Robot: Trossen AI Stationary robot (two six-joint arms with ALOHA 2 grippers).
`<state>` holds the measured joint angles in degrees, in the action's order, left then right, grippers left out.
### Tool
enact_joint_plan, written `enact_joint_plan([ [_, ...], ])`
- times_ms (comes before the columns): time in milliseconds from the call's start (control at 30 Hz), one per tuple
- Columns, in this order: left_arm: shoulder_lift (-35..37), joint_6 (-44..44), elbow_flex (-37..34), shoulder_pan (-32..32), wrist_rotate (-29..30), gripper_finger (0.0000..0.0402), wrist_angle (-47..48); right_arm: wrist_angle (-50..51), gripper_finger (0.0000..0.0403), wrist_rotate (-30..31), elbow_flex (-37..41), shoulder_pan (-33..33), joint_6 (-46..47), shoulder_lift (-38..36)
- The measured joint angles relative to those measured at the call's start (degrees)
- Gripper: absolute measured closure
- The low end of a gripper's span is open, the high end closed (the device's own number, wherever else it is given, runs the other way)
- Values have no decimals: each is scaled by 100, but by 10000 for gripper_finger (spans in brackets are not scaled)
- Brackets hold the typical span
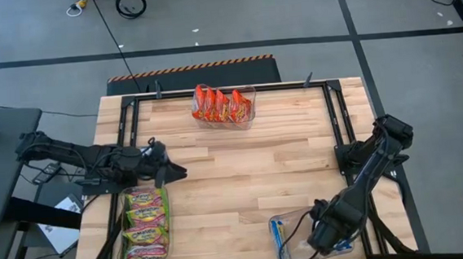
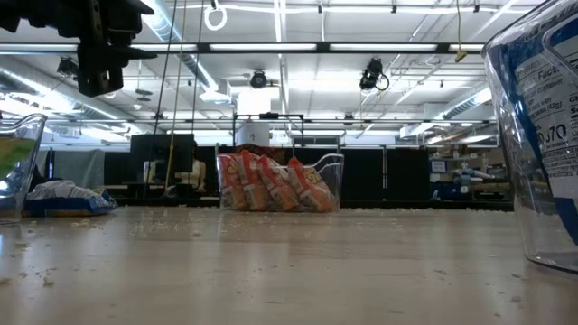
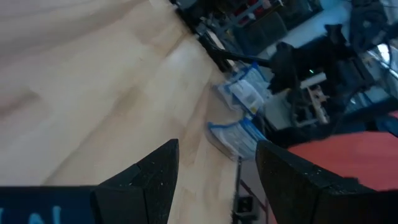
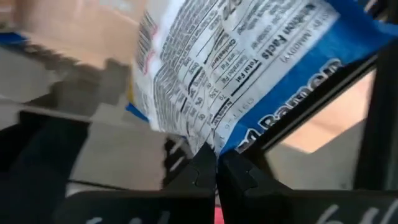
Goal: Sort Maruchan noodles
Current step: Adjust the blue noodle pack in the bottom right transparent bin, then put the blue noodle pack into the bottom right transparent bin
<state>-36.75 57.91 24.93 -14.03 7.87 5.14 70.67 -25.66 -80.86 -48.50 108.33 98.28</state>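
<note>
Red-orange noodle packets (image 1: 223,105) stand on edge in a clear bin (image 1: 252,91) at the table's far middle. Green-pink-yellow packets (image 1: 146,224) lie in a bin at the near left. My left gripper (image 1: 173,173) hovers open just beyond that bin, with nothing between its fingers (image 3: 158,165). My right gripper (image 1: 317,239) is over the clear bin (image 1: 282,239) at the near right, shut on a blue-white packet (image 4: 249,56). The low view shows a blue-white packet behind that bin's wall (image 2: 542,135). My right gripper pinches the blue-white packet by its blue sealed edge (image 4: 219,147), at a corner, between its two shut fingers. The fingers slant steeply down at it from above. The rest of the packet stretches away beyond the fingertips; what it rests on is not in view.
A black metal frame (image 1: 334,114) runs along the table's far, left and right sides. The bare wood in the middle (image 1: 243,178) lies between the three bins. Crumbs dot the tabletop (image 2: 181,235) in the low view.
</note>
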Motion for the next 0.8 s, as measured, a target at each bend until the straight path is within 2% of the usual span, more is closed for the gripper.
enact_joint_plan([
  [267, 2, -3, 0, -104, -137, 185, 117, -330, 387, 82, 15, -12, 413, 0],
  [433, 2, -16, -2, -104, -136, 187, 168, -579, 356, 95, 288, -8, 420, 2],
  [600, 17, -205, 28, -72, -134, 207, 267, -921, 320, 197, 586, -8, 413, 2],
  [700, 9, -327, 447, 56, -124, 220, 1277, -784, 302, 201, 567, 6, 325, -4],
  [800, 0, -395, 1186, 293, 143, 229, 2921, -407, 287, 297, 295, 58, 198, -68],
])
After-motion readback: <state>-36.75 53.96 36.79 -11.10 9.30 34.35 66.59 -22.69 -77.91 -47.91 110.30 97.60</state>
